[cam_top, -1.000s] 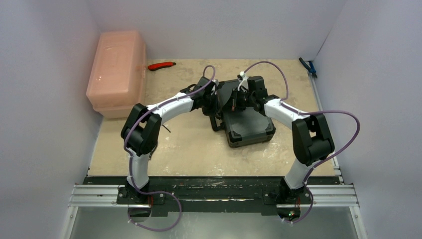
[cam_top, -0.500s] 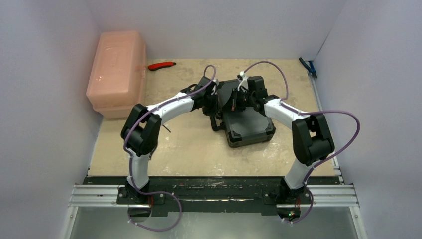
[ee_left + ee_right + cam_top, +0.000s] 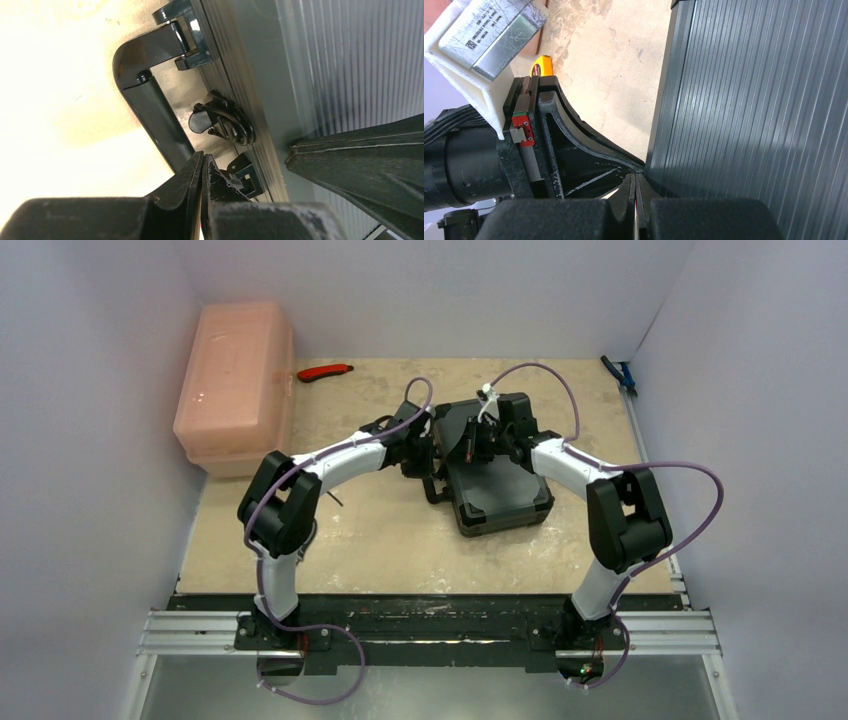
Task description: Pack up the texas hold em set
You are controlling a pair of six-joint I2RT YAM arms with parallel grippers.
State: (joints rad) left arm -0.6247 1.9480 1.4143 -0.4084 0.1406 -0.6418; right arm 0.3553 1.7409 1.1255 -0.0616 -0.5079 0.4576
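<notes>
The black hard plastic briefcase (image 3: 500,490) with its ribbed lid (image 3: 749,100) is lying closed and flat near the middle of the beige table (image 3: 380,540), its black handle (image 3: 150,100) facing the left arm. The left gripper (image 3: 204,162) is hovering at that handle side with its jaws pressed together on nothing, the tips pointing between the handle bar and a black latch (image 3: 222,122); whether they are touching either I cannot tell. The right gripper (image 3: 634,177) is likewise pinched fully together and empty, its tips sitting at the lid's handle-side edge. A large pink translucent bin (image 3: 235,380) is standing at the far left, a red-handled tool (image 3: 325,371) is lying just beside it, and dark-handled pliers (image 3: 620,375) are lying in the far right corner.
</notes>
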